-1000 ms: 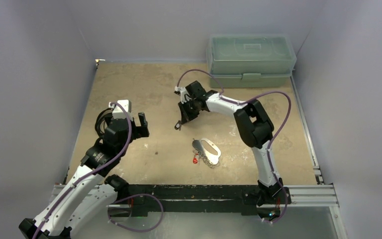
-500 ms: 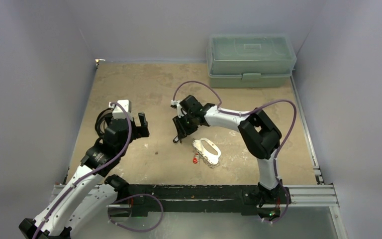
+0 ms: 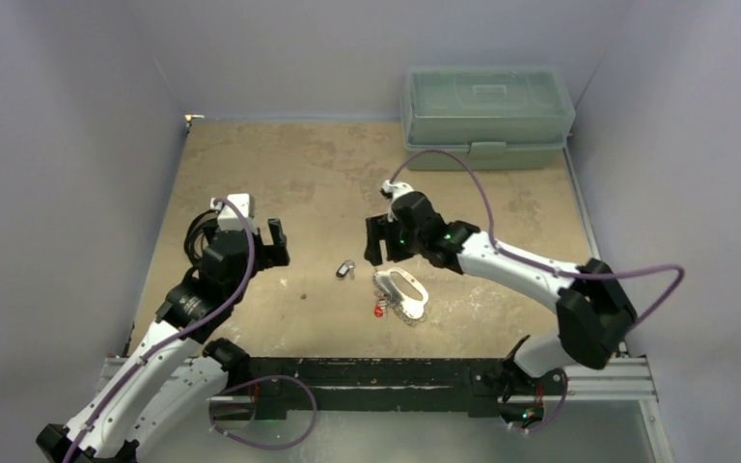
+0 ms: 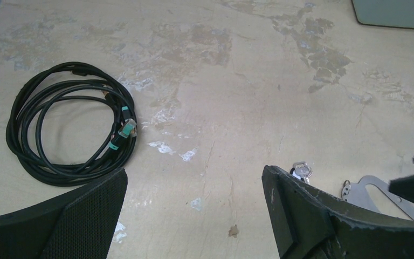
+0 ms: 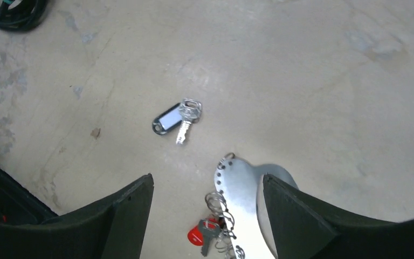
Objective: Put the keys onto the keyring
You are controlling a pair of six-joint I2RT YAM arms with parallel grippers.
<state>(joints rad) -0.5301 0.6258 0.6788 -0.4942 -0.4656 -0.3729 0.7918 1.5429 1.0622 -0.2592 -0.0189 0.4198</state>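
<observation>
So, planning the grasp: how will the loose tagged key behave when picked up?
The key lies flat on the hard table, so a pinch may skid it rather than catch it. Its dark tag looks loosely linked and would probably dangle.

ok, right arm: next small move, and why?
Probably carry the right gripper over the keyring's handle and lower it, jaws staying open, ready to pinch. The loose key lies flat on the table with its dark tag, clear of the keyring, while the red key already seems to hang from the ring's edge. The gripper is open and empty above the keyring's end.
</observation>
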